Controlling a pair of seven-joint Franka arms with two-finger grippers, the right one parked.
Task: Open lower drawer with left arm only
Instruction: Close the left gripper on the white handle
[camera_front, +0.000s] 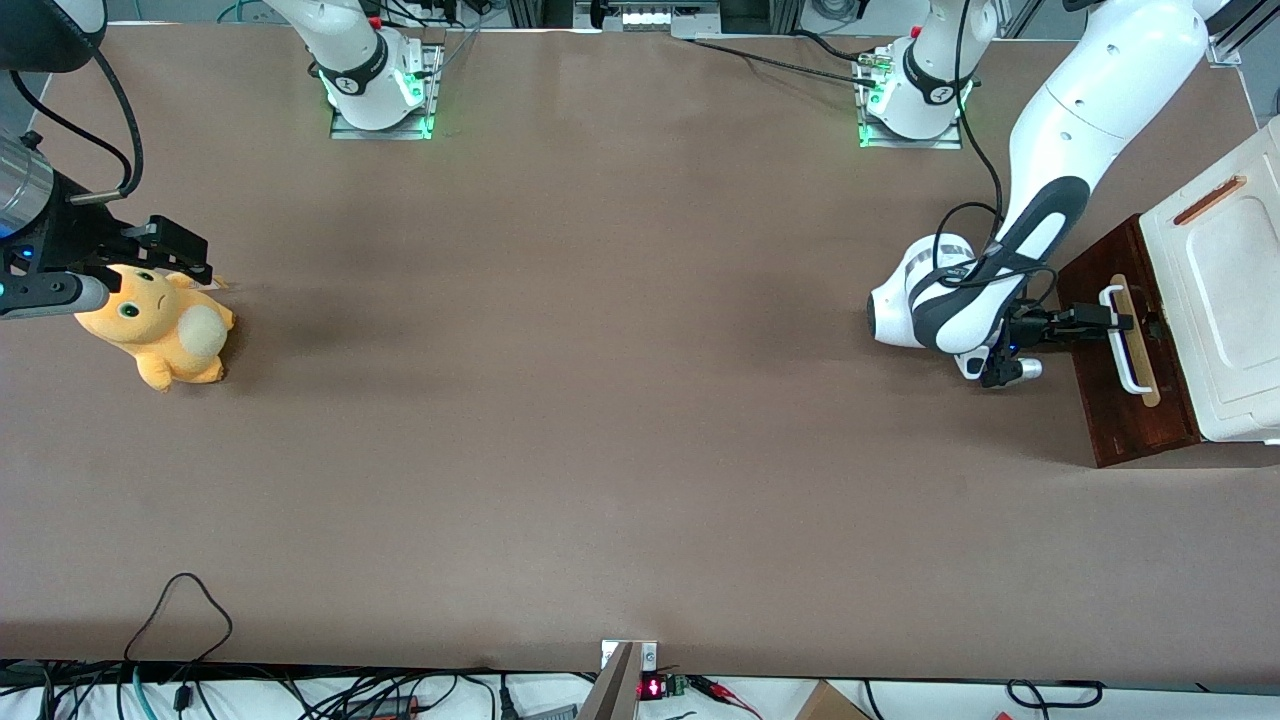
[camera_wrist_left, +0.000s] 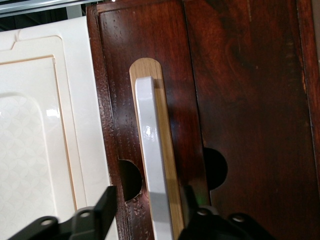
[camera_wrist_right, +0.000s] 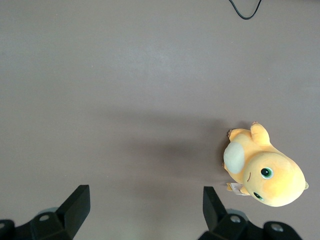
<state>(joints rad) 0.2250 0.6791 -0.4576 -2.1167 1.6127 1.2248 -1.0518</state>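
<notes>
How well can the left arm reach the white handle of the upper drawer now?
Probably yes. The gripper is already at the white handle of the upper drawer, fingers open on either side of the bar, and nothing lies between them.

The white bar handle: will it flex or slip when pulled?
The white bar handle looks rigid, so probably no flex. Its glossy surface may slip. The open pincer straddles it in front of the upper drawer, so hooking seems safer.

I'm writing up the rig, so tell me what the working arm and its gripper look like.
The left arm is large, white and jointed, with dark grey bands and a looping black cable. Its gripper, at the upper drawer's white handle, is black with two flat fingers.
</notes>
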